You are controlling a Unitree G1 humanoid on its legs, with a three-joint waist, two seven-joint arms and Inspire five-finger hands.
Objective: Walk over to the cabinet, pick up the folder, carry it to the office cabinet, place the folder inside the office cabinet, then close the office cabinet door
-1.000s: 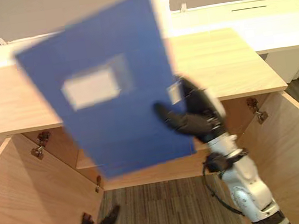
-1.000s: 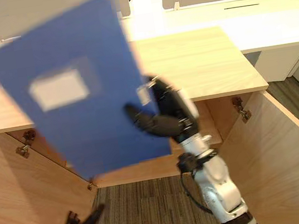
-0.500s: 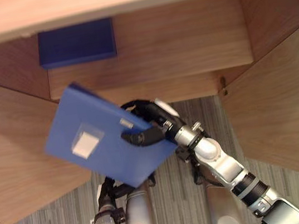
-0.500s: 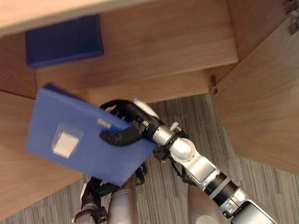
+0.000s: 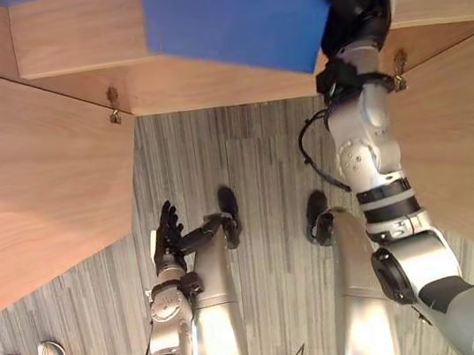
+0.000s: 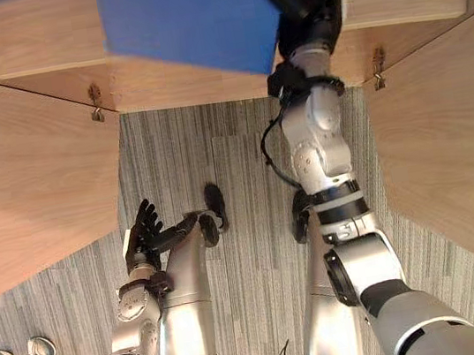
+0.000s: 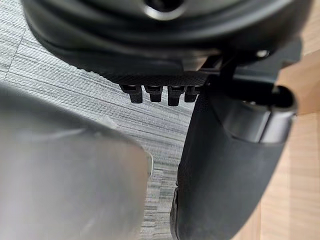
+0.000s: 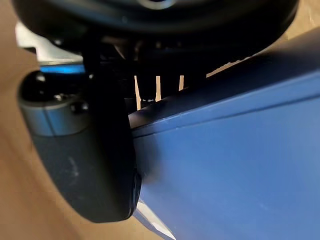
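Fingers [image 8: 169,85] and thumb [image 8: 100,150] of your right hand [image 5: 351,0] pinch the blue folder [image 5: 230,9], held up at the open cabinet [image 5: 65,42]. You are at the placing step; next, push it in and let go. Wrist view shows this pinch; eye views show your left hand [image 5: 167,237] hanging low, fingers straight.

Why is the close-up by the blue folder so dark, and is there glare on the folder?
Right wrist view: the right hand sits close before the camera, its thumb shading the folder beneath. Left eye view: the folder's face is evenly lit, no glare.
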